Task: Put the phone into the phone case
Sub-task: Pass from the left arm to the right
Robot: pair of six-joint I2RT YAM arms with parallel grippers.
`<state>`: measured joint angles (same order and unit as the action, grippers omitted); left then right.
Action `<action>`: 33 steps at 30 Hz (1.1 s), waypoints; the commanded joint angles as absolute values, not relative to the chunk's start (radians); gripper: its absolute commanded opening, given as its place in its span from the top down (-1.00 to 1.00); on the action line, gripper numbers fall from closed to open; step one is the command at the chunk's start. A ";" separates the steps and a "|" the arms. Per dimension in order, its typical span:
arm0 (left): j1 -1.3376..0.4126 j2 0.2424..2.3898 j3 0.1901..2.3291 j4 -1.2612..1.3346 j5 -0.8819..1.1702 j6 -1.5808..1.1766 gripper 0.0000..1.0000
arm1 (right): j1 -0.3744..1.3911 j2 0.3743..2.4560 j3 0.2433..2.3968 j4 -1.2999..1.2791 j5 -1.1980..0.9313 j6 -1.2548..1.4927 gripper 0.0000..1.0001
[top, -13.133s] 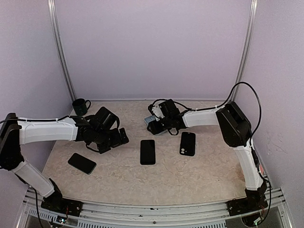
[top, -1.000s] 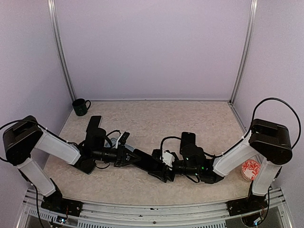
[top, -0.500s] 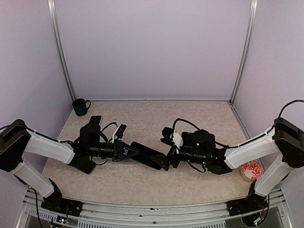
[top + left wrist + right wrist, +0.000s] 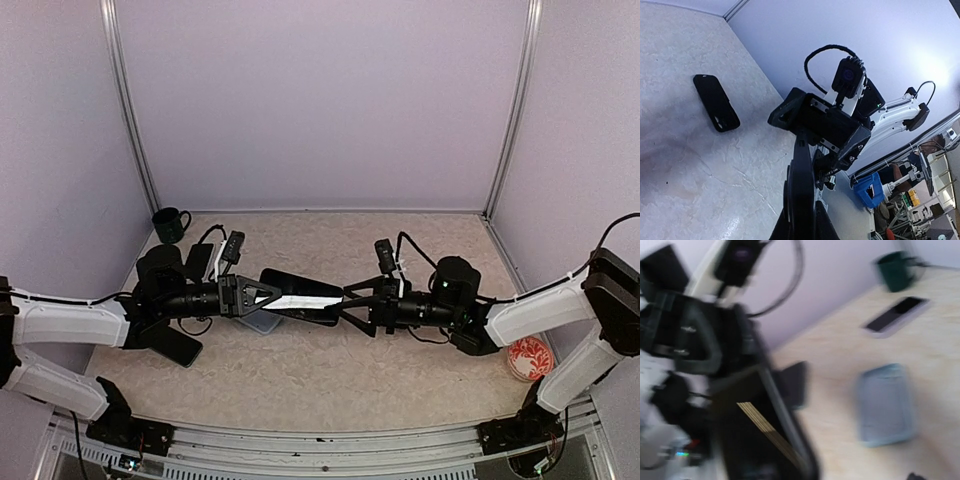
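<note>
You have the phone [image 4: 297, 300] off the table [image 4: 400, 400], up in the air over its middle. It runs left to right and its glossy face catches the light. The left fingers [image 4: 255, 295] are clamped together on its left end, pinching the two flat faces. From the left wrist you see it edge-on as a thin dark blade. The right fingers [image 4: 360, 290] stand wide apart around its right end, one to each side. A gap shows between them and the phone, so they have no grip on it.

Directly under the phone's left half, the blue-grey case [image 4: 258, 323] lies flat on the table, just left of the middle. The right wrist view is blurred, but you can make out that case beyond the phone.

A black case [image 4: 715, 102] lies flat on the table in the left wrist view, well apart from the phone.

Near the left edge, a dark phone in a grey rim [image 4: 895, 315] lies toward the far side. A second dark phone [image 4: 178, 347] lies nearer you, partly under the left arm.

A dark green mug [image 4: 170, 225] stands upright in the far left corner. A round red-patterned dish [image 4: 527, 358] sits by the right edge, toward the near corner.
</note>
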<state>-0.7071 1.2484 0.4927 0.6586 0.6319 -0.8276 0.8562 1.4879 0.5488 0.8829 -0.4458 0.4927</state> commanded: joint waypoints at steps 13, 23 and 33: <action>-0.754 1.228 0.509 0.746 0.561 -0.782 1.00 | 0.854 1.822 0.598 1.626 -0.691 1.113 -0.57; -0.772 1.273 0.519 0.776 0.549 -0.787 1.00 | 0.880 1.876 0.660 1.624 -0.695 1.165 -0.50; -0.782 1.275 0.512 0.761 0.501 -0.773 1.00 | 0.893 1.885 0.682 1.601 -0.698 1.167 -0.38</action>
<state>-0.7742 1.2819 0.4927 0.6922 0.5369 -0.7956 0.8772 1.8660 0.6544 1.5398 -0.6823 1.1633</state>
